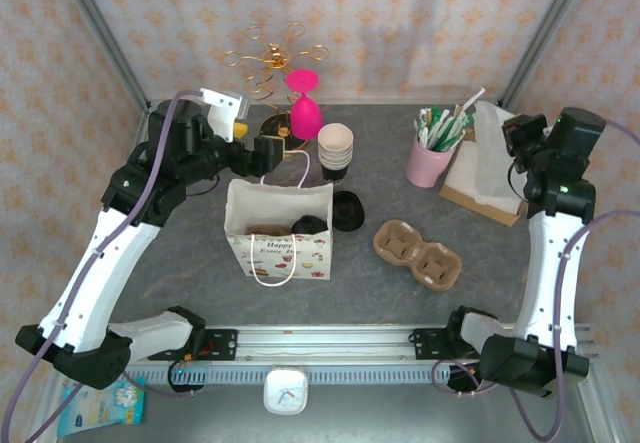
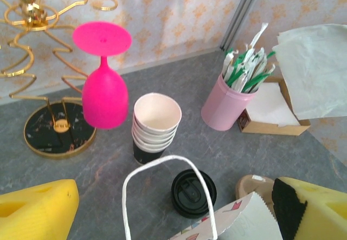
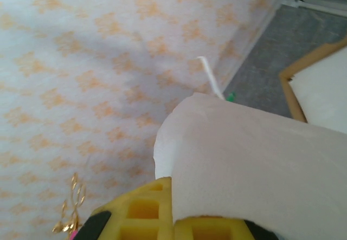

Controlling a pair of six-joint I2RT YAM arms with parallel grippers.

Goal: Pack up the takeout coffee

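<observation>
R pincer (image 3: 173, 221) clenched on a napkin (image 3: 255, 159), far right. L pincer (image 2: 173, 207) released above gift bag (image 1: 280, 253), lidded coffee (image 1: 308, 225) inside. Risk: thin napkin flaps or slips en route and misses the bag.

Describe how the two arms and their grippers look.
Both arms have white link shells and black joints and bases. A grey-purple cable runs along the left arm and the right arm, which shows a small green light. The left gripper has chunky yellow fingers with a black pad; the right gripper has yellow fingers too.
</observation>
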